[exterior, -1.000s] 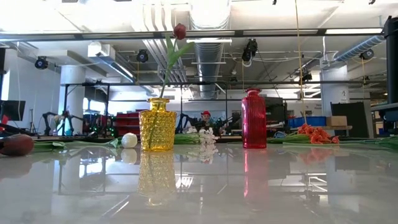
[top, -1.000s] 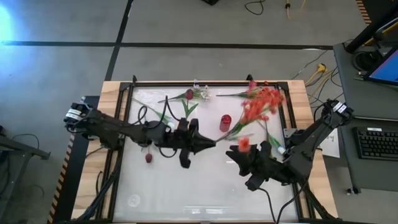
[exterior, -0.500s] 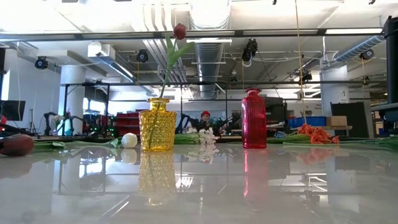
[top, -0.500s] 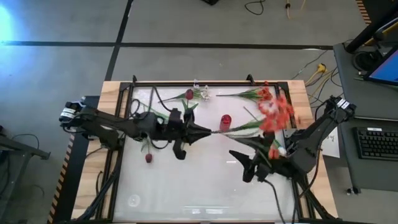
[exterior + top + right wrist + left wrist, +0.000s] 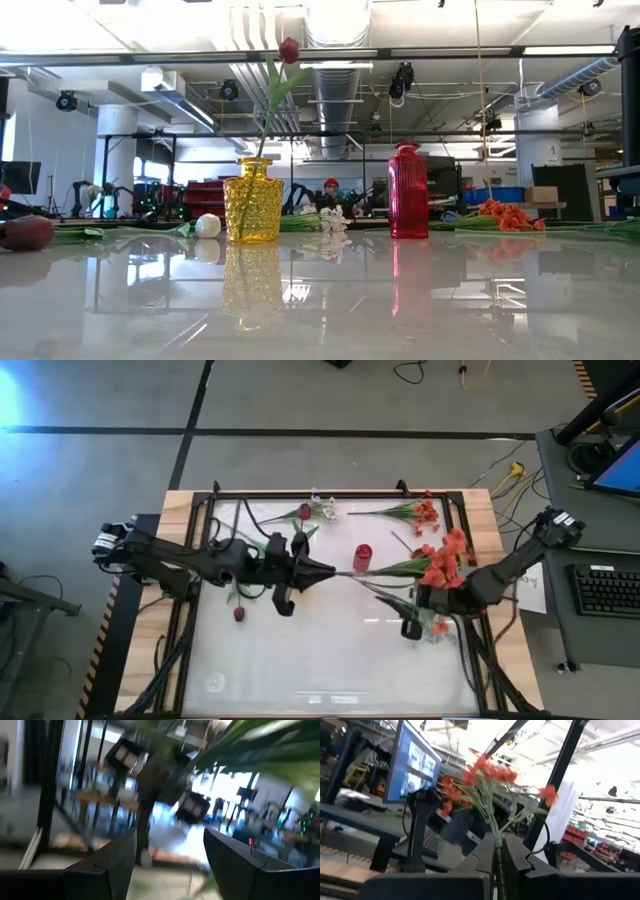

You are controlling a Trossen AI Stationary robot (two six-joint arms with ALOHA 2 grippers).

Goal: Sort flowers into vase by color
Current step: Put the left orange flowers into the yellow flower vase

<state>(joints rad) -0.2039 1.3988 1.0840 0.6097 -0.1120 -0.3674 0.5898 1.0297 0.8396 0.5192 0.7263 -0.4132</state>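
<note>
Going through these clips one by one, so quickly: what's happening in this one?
The left pincer is shut on the stem of a red-orange flower spray, holding it above the table near the red vase. The right pincer is open beside the blossoms, holding nothing. One dark red tulip already stands in the yellow vase; other flowers lie along the table's far edge.

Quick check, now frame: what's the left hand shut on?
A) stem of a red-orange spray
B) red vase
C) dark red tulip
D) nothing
A: the left hand is shut on the green stem of the red-orange spray, whose blossoms hang past the red vase toward the open right hand.
</note>
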